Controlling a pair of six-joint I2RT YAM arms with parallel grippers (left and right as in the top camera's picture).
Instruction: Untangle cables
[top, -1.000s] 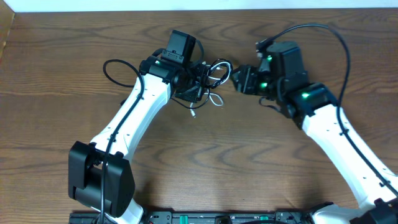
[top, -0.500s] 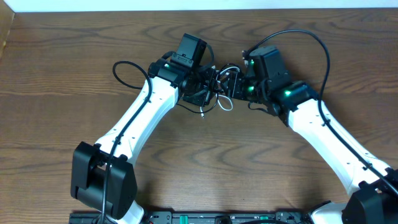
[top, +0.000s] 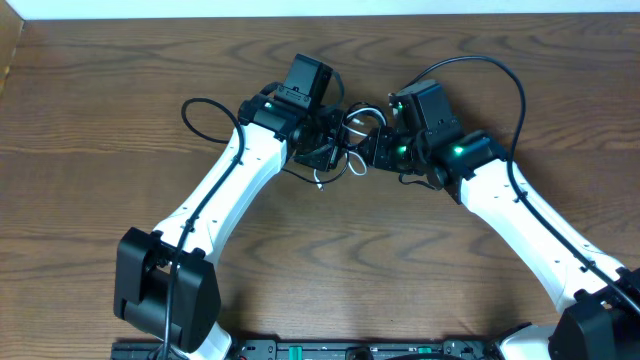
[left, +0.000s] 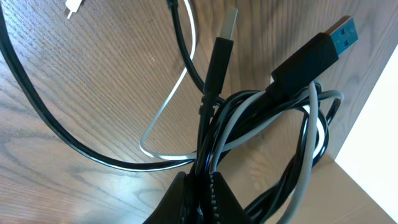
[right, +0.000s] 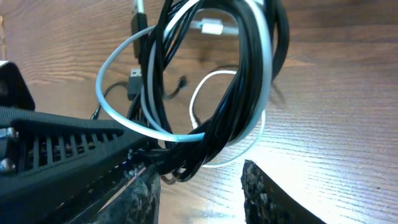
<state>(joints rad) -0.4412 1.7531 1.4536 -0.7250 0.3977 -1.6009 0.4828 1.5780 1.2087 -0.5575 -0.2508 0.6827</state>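
The cables (top: 352, 132), one white and one black, hang as a tangled bundle between the two grippers above the table. My left gripper (top: 328, 142) (left: 202, 190) is shut on the bundle's strands. Above its fingers show the black cable's blue-tipped USB plug (left: 305, 59) and a thin white loop (left: 163, 104). My right gripper (top: 372, 150) (right: 202, 199) faces it from the right, jaws apart. The black coils (right: 245, 81) hang just above its left finger (right: 146, 196) without being pinched. A small white plug (right: 211, 27) hangs over the wood behind.
The arms' own thick black wires arc at the left (top: 198, 115) and the upper right (top: 505, 75). The wooden table (top: 330, 260) ends at a pale wall along the far edge (top: 320, 8).
The right arm has swung left up to the bundle, and its jaws have narrowed. The left arm first shifted slightly right with the cables, then held still.
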